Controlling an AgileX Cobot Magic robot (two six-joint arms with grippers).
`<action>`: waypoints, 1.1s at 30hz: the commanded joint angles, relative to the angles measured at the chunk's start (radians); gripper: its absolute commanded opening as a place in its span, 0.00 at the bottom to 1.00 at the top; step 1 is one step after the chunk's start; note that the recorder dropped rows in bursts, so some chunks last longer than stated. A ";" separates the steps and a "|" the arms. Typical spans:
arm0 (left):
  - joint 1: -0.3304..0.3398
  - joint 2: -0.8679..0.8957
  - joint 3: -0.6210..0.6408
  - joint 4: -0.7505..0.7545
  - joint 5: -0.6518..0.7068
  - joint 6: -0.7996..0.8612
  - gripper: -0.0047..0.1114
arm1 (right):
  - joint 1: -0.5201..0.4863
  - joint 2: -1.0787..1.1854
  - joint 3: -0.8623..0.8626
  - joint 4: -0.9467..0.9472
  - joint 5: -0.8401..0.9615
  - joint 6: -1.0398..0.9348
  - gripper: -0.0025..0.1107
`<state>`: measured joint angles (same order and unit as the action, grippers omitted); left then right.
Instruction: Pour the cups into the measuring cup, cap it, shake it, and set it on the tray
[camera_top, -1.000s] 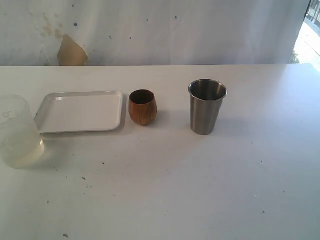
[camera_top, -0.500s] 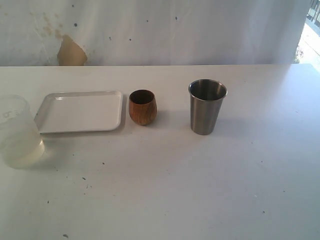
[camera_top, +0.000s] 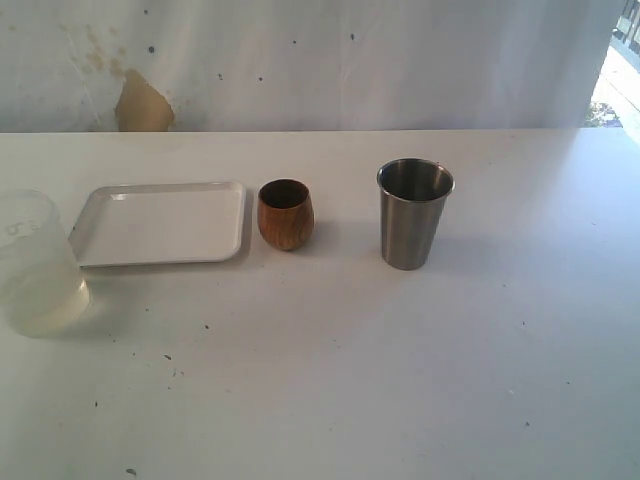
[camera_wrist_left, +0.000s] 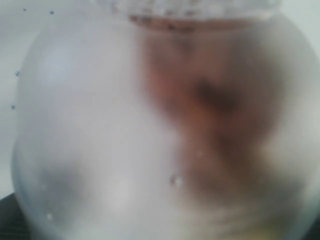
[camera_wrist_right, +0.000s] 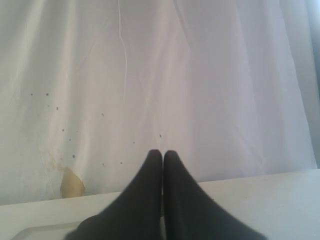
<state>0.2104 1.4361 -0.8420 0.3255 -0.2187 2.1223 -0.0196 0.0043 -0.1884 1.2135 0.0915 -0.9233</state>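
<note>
Tray: white, flat on the table, left of centre, nothing on it.
Wooden cup: upright, just beside the tray's right edge, a small gap between them.
Steel tumbler: upright, right of the wooden cup and clear of it; contents cannot be told.
Frosted container: at the left edge of the exterior view, partly cut off, nearer the camera than the tray, and overlapping the tray's left corner in that view. A little pale yellowish liquid sits at its bottom.
Left gripper: fingers not made out. The blurred frosted container fills its wrist view, with a brown smear showing through it, so apart or clamped cannot be told.
Right gripper: dark fingers pressed together with nothing between them, raised above the table and facing the white backdrop.
</note>
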 joint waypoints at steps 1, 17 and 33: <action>-0.003 -0.013 -0.010 0.005 -0.040 -0.010 0.04 | -0.002 -0.004 0.004 -0.004 -0.003 0.003 0.02; -0.057 -0.013 -0.010 0.018 -0.050 -0.024 0.04 | -0.002 -0.004 0.004 -0.004 -0.003 0.003 0.02; -0.064 -0.013 -0.010 0.130 0.015 -0.020 0.04 | -0.002 -0.004 0.004 -0.004 -0.003 0.003 0.02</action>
<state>0.1493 1.4361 -0.8420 0.4281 -0.1861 2.1075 -0.0196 0.0043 -0.1884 1.2135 0.0915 -0.9233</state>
